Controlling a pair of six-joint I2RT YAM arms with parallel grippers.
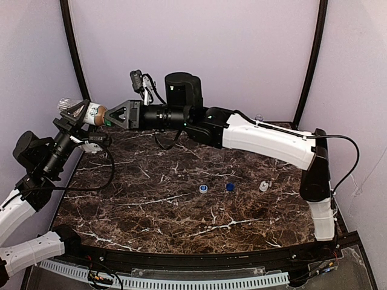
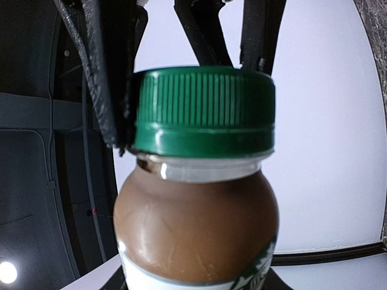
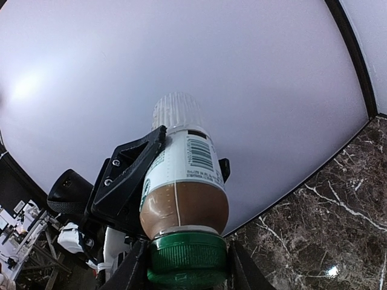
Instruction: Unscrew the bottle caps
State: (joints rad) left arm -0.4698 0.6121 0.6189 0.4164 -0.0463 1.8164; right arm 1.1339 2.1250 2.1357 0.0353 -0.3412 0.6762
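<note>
Two pincers share one brown bottle [image 1: 92, 112], sideways over your desk's [image 1: 151, 211] far left corner, left pincer [image 1: 78, 115] grasping its body, left wrist shows green cap [image 2: 204, 109] on, right wrist shows right pincer [image 3: 187, 266] clenched around that cap

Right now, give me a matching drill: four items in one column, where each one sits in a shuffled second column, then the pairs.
Items
1. green cap
2. brown bottle
3. dark blue cap
4. white cap

Places
A. on the table, furthest right of the caps lying there
B. between the right fingers
C. on the table, just left of the white cap
D. gripped by the left fingers, off the table

Pairs: 1-B, 2-D, 3-C, 4-A
</note>
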